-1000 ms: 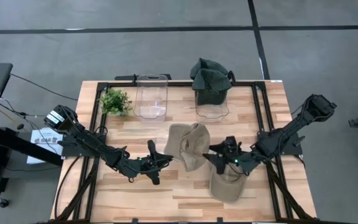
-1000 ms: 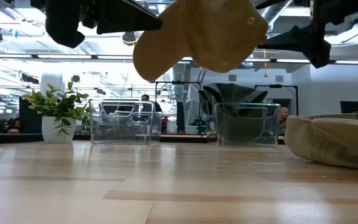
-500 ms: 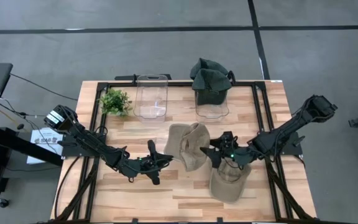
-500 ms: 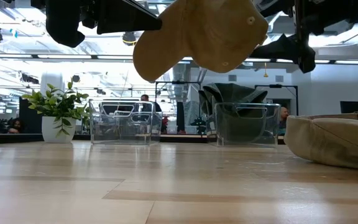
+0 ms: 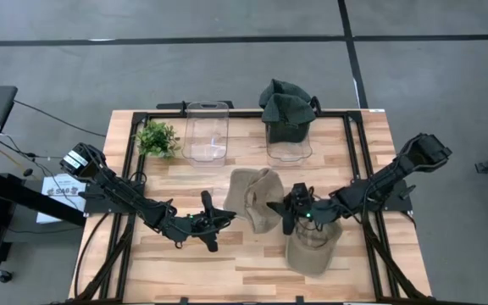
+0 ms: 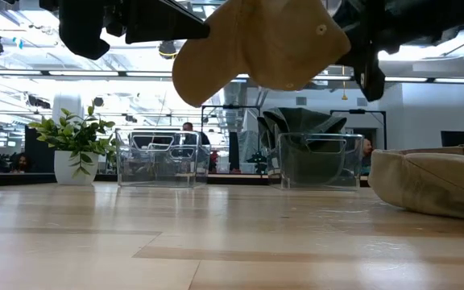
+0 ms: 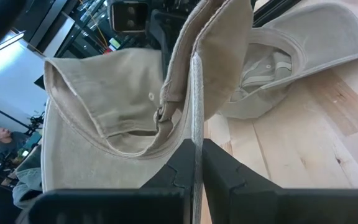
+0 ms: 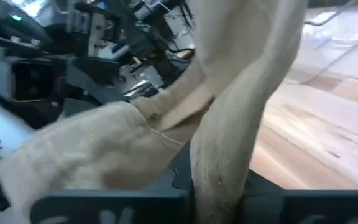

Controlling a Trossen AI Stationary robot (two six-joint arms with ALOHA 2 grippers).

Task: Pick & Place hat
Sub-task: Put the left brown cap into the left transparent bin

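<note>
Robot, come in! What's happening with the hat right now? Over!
Left gripper shut on tan hat, held above table. Right gripper at hat's other side, grip unclear. Second tan hat lies below.

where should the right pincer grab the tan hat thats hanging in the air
On the free edge of the held tan hat, coming from the right, opposite the left pincer clamped on its other side. That edge hangs clear above the table, unlike the second tan hat lying flat.

No text can be read with any certainty. A white sheet (image 5: 60,188) lying just off the counter's (image 5: 252,264) left edge, beside the left arm's base, carries dark print, but the letters are too small to make out. The tan caps, clear bins and potted plant show no legible labels or brands.
</note>
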